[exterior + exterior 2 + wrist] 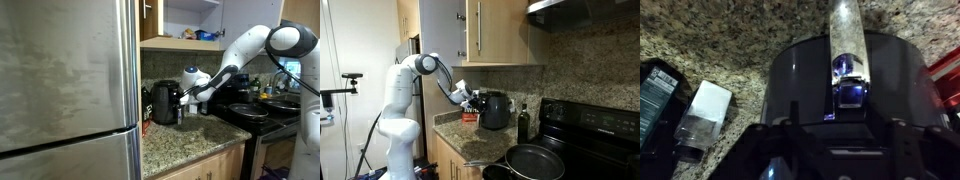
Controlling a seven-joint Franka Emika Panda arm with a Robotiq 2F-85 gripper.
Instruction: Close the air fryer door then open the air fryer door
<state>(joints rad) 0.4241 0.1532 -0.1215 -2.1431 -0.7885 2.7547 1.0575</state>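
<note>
The air fryer (164,103) is a small black rounded appliance on the granite counter, also seen in an exterior view (496,110). In the wrist view its dark grey door (800,75) fills the middle, with the handle (846,45) sticking out from it. The door looks flush with the body. My gripper (186,97) is right at the fryer's front, also in an exterior view (471,100). In the wrist view its dark fingers (845,125) stand partly open just short of the handle, holding nothing.
A steel fridge (65,80) stands beside the counter. A black stove (560,150) with a pan (534,160) and a dark bottle (523,122) sit beyond the fryer. A white box (708,100), a dark item (658,90) and a red object (946,70) lie nearby.
</note>
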